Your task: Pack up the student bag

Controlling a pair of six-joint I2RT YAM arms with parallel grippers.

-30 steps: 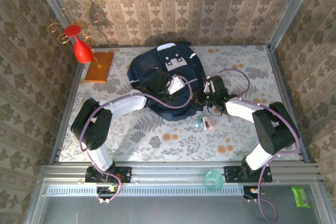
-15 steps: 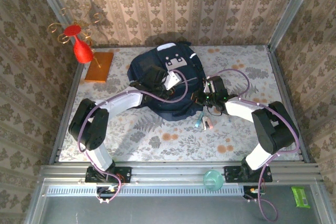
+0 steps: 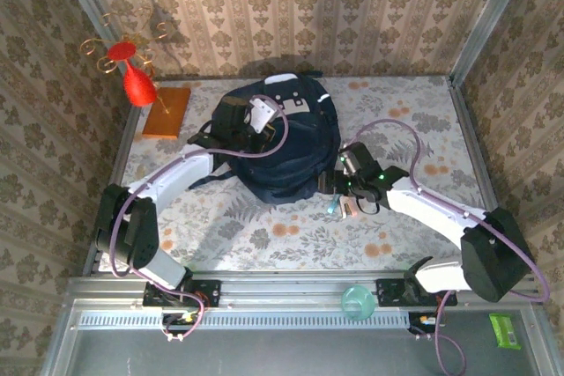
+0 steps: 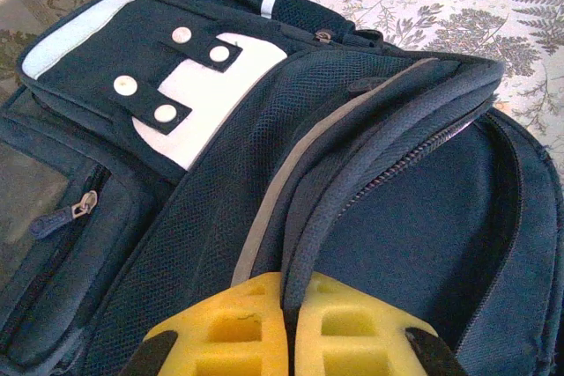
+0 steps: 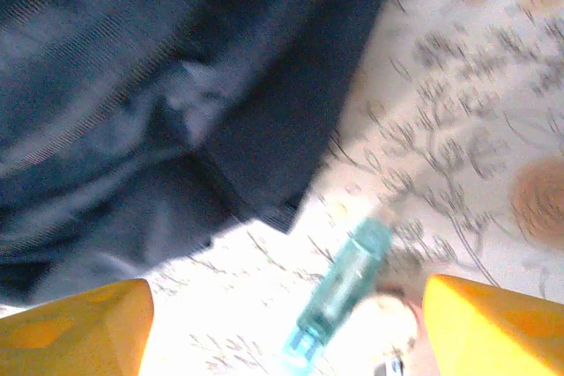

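We are clenching our left gripper (image 4: 289,328) on the zipper rim of the bag (image 3: 295,160), which is lying on the table (image 3: 264,235), toward the back. Our right gripper (image 5: 286,319) is hovering, fingers spread, over a teal pen (image 5: 339,288) just beside it.

My left gripper (image 4: 287,328) has clamped onto the student bag (image 3: 295,151) and dragged its rim toward the upper left. My right gripper (image 5: 284,328) has let go and spread wide.
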